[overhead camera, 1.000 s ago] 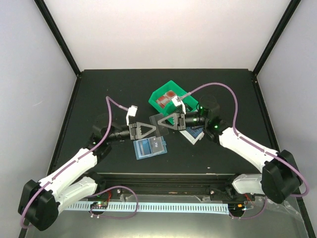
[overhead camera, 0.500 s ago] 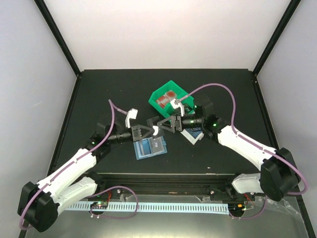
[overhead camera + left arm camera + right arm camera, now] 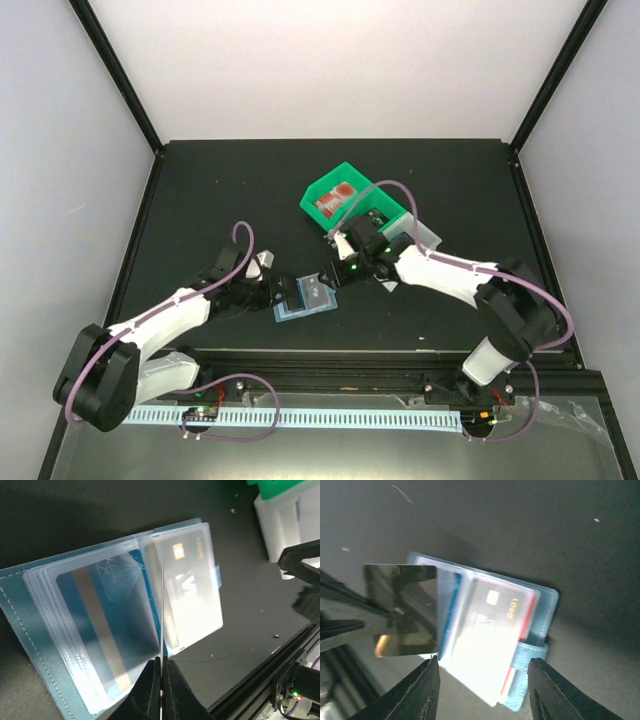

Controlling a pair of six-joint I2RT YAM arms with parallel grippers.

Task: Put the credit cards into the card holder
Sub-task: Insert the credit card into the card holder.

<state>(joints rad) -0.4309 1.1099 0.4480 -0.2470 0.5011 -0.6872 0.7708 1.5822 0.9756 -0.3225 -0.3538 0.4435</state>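
Left gripper, nearest: jaws pinched tight on one edge of a single credit card, which stands on edge over the open card holder. The holder lies flat on the black table just ahead of both arms, clear pockets up. A blue striped card and a dark chip card already sit in the two pockets on show. Right gripper hangs over the holder near its clasp tab, fingers spread wide, gripping nothing; whether it touches the holder cannot be told. Beyond, a green bin holds red-and-white cards.

Risks, as judged:
- Nothing visibly pins the holder, so a push from the card could skid it.
- The card edge could ride over the slick sleeve and miss a pocket mouth, or jam against a card already inside.
- The thin pinch could let the card pivot.

Left wrist shows the held card only as a hairline. Right wrist shows its dark glossy face. Only the top view shows the bin's contents.
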